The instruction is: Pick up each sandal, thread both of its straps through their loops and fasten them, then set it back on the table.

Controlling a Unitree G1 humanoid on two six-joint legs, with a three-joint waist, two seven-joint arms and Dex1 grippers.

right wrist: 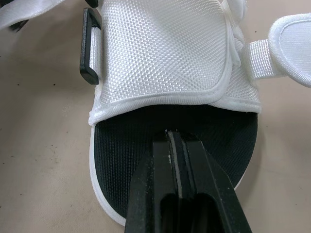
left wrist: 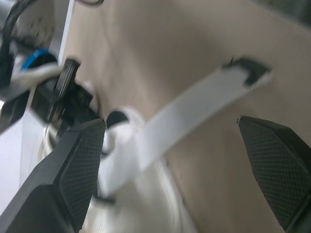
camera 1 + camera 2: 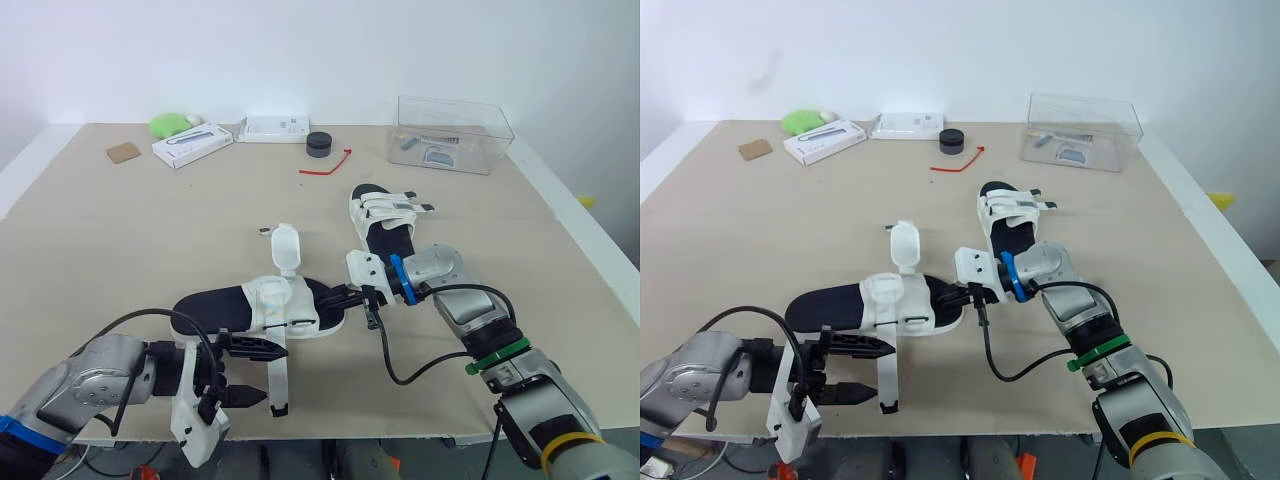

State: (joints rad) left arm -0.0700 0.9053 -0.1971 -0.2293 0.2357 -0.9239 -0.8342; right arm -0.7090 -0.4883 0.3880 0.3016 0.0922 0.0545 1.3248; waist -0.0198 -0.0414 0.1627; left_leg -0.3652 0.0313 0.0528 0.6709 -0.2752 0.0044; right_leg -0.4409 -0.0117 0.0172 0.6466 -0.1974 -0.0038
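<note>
Tabletop (image 3: pixel 90 230): beige board, both sandals on it.

Near sandal (image 3: pixel 215 308): black footbed, white woven upper, flat close to the front edge of the tabletop, toe toward the robot's right.
- Both straps undone. One white strap (image 3: pixel 286 248) sticks up, leaning toward the far side. The other white strap (image 2: pixel 194 109), with a black tip (image 2: pixel 248 68), runs toward the front edge.
- The black plastic loop (image 1: pixel 90 46) at the side of the upper is empty.

Second sandal (image 3: pixel 383 218): same make, further back and to the right. Its white straps are laid across the upper. It is close to the right arm but not touching it.

Left gripper (image 3: pixel 274 374): low at the front edge, jaws spread wide. In the left wrist view the front strap lies across the gap between the two black fingers (image 2: pixel 80 165), with neither finger on it. It holds nothing.

Right gripper (image 3: pixel 345 297): jaws closed together, nothing visible between them. The tip is at the toe end of the near sandal, over the bare black footbed just ahead of the white upper. Cannot tell whether it presses down.

Back of the tabletop, well apart from the sandals:
- clear plastic box (image 3: pixel 452 132)
- black round puck (image 3: pixel 319 144)
- red strip (image 3: pixel 326 166)
- two flat white boxes (image 3: pixel 192 144)
- green lump (image 3: pixel 170 124)
- brown card square (image 3: pixel 124 152)
</note>
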